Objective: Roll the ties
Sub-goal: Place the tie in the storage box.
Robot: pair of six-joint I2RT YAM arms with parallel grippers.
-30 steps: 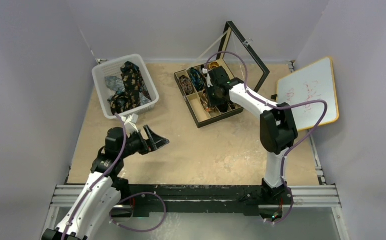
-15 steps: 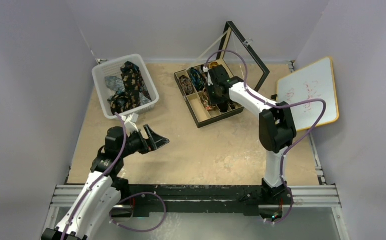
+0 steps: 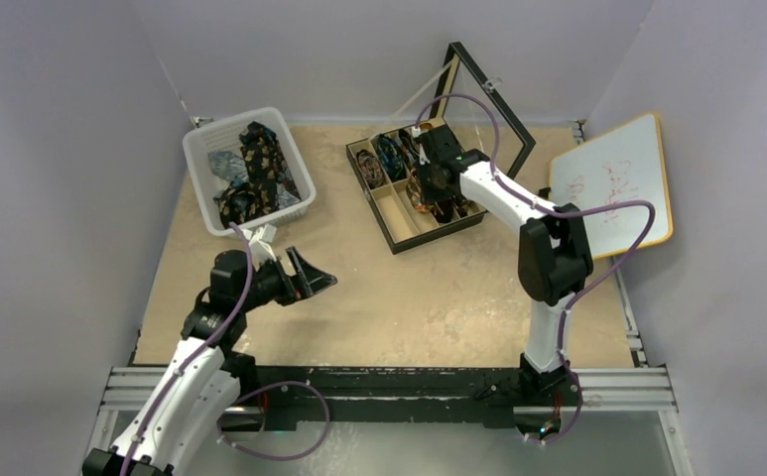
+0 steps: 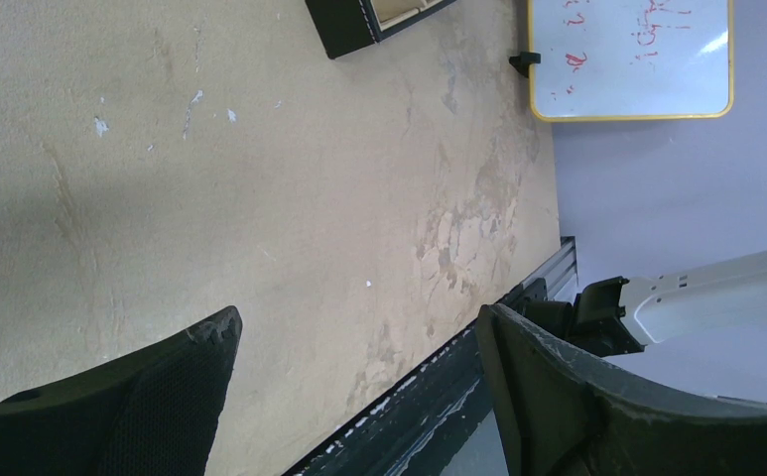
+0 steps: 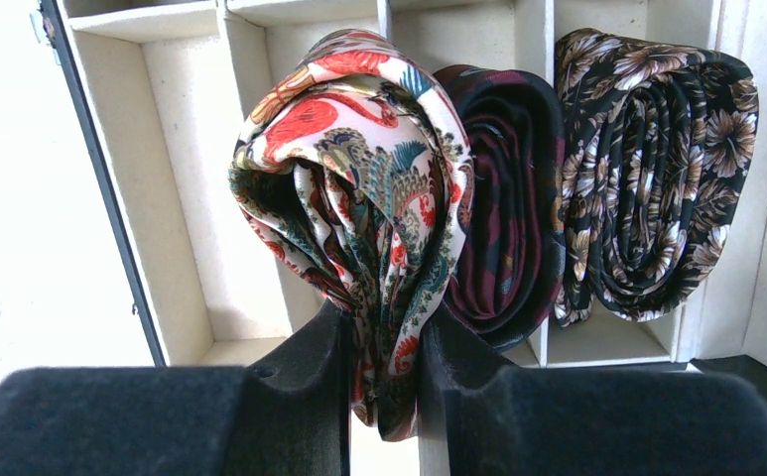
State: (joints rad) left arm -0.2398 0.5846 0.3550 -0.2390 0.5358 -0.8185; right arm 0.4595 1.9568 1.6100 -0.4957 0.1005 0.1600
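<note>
While hanging over the divided box (image 3: 391, 238) near the far edge of the bench (image 3: 409, 297), right of centre, pinches with the right gripper (image 5: 384, 347), fingers drawn close together, the lower edge of a coiled cream-and-red paisley tie (image 5: 359, 198). Just beside it, in neighbouring compartments: a dark red coil (image 5: 508, 198) and a black floral coil (image 5: 647, 169). In the white basket (image 3: 200, 149) by the far left corner, loose ties (image 3: 255, 164) heaped. Nearer the left edge, above bare bench: left gripper (image 4: 354, 327), spread wide, holding nothing.
</note>
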